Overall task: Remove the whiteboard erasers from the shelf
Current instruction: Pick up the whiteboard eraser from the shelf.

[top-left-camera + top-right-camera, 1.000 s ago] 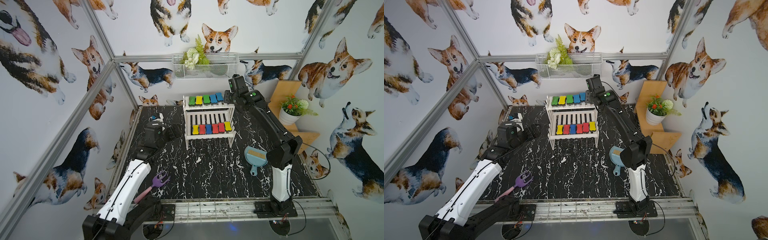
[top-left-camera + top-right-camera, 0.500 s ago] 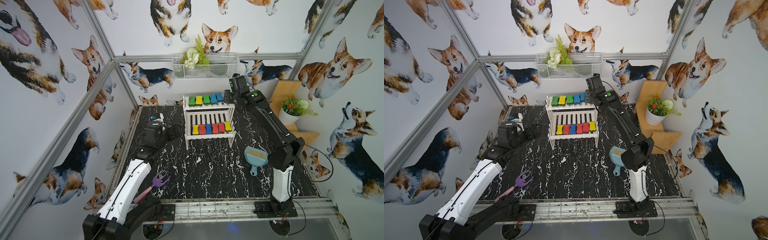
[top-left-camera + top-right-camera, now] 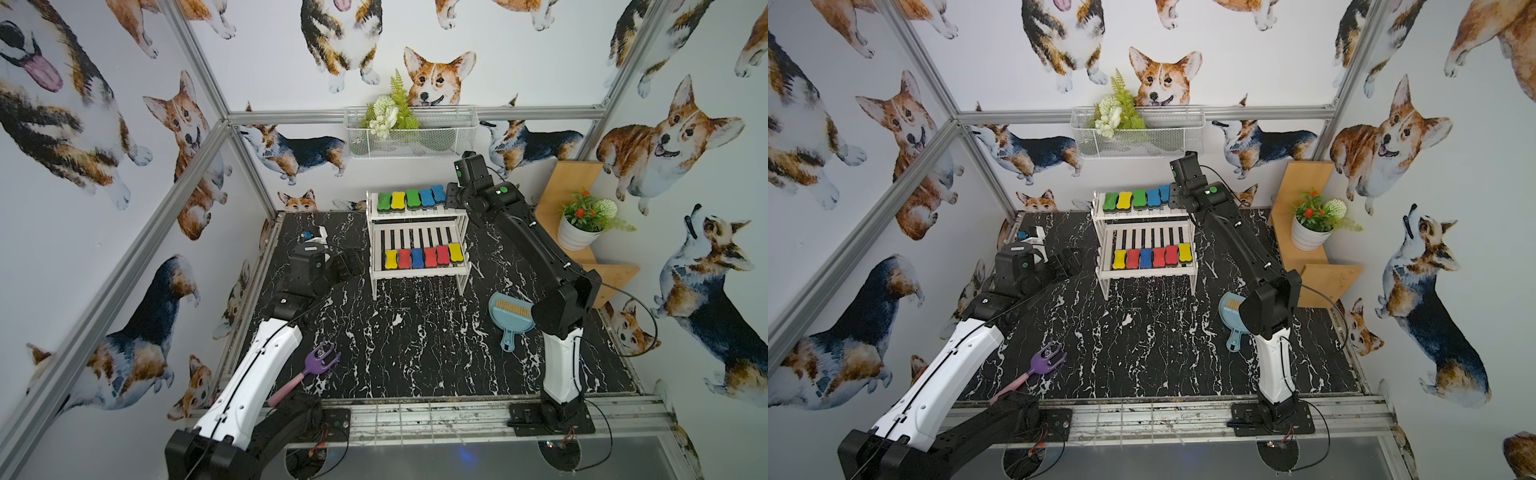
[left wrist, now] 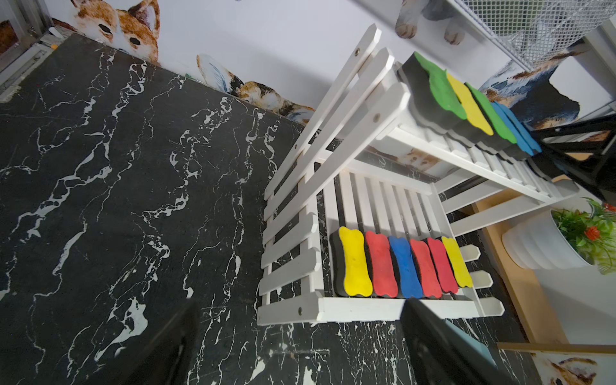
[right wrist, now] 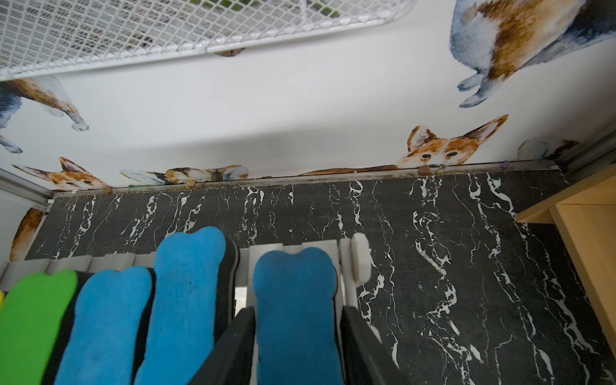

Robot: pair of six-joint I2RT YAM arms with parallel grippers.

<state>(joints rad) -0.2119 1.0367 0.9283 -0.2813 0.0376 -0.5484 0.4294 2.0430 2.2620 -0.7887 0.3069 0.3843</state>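
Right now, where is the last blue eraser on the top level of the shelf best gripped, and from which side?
Grip the blue eraser across its long sides, from above and the front of the shelf. A gap to the next eraser leaves room for one finger. The right gripper straddles it this way.
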